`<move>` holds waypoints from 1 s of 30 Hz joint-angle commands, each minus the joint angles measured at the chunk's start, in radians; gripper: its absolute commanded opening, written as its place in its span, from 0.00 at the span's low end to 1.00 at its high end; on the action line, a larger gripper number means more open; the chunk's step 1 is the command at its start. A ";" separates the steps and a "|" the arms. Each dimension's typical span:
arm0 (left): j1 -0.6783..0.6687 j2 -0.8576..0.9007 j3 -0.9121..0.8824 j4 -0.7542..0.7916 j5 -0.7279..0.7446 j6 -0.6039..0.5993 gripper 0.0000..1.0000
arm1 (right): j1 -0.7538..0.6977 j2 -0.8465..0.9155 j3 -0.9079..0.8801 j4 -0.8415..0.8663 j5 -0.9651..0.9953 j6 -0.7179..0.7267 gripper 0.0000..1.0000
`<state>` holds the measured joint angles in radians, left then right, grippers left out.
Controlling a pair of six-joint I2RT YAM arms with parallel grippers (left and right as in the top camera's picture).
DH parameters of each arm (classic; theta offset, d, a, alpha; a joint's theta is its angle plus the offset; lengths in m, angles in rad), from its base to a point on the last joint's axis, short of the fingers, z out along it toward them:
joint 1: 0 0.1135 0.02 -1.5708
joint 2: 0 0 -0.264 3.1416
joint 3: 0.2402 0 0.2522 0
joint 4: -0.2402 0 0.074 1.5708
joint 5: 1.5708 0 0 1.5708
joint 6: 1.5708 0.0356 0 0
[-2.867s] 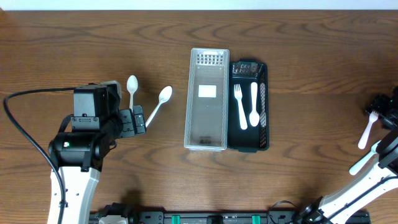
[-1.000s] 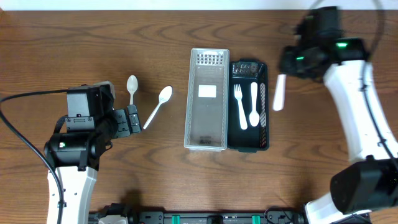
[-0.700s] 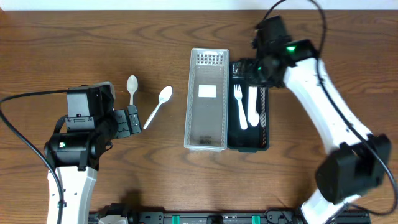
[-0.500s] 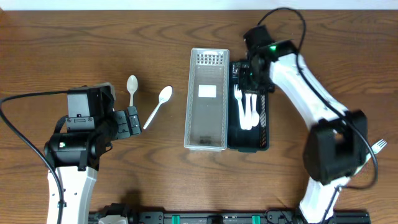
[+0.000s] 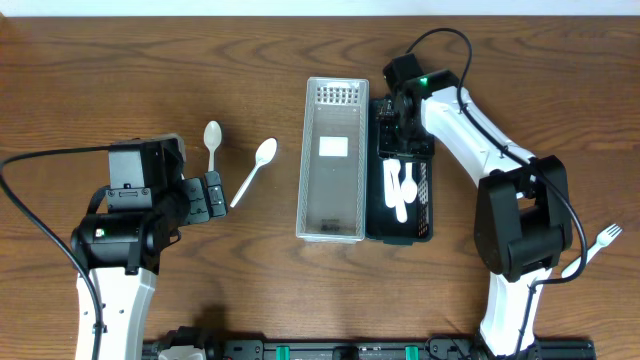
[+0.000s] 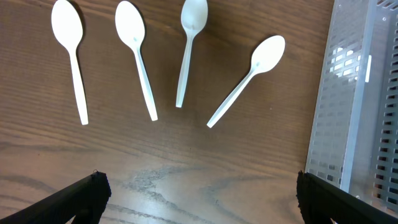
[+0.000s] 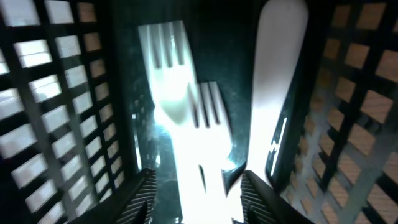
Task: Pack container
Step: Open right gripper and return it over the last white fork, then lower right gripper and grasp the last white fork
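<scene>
A black slotted container (image 5: 425, 180) stands beside a clear container (image 5: 333, 160) at the table's middle. White forks (image 5: 400, 190) lie in the black one. My right gripper (image 5: 399, 145) hangs low inside it, jaws parted, a fork (image 7: 211, 112) lying loose between the fingers (image 7: 142, 196) on top of another fork (image 7: 165, 74). Next to them lies a third white utensil (image 7: 273, 74). My left gripper (image 5: 215, 193) stands wide open over bare wood, below several white spoons (image 6: 186, 56). In the overhead view two of the spoons (image 5: 255, 165) show.
One more white fork (image 5: 600, 240) lies at the far right edge of the table. The clear container's wall (image 6: 354, 112) is to the right of the left gripper (image 6: 202, 202). Black cables trail from both arms.
The right arm swept in from the right with a white fork, came down over the black container and opened its jaws; the fork now lies inside. The left arm has not moved.
</scene>
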<state>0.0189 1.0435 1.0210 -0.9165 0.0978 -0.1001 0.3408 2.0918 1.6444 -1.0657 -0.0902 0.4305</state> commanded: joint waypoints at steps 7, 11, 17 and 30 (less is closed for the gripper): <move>0.005 0.000 0.013 -0.003 -0.013 0.016 0.98 | -0.102 -0.230 0.252 -0.125 0.008 -0.003 0.51; 0.005 0.000 0.013 -0.003 -0.012 0.016 0.98 | -0.245 -0.369 0.257 -0.196 0.056 0.071 0.52; 0.005 0.000 0.013 -0.003 -0.012 0.016 0.98 | -0.516 -0.504 0.229 -0.355 0.071 0.093 0.52; 0.005 0.000 0.013 -0.003 -0.012 0.016 0.98 | -1.032 -0.818 -0.338 -0.210 0.047 0.066 0.84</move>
<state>0.0189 1.0435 1.0210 -0.9169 0.0978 -0.1001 -0.6151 1.3010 1.3991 -1.3220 -0.0338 0.5117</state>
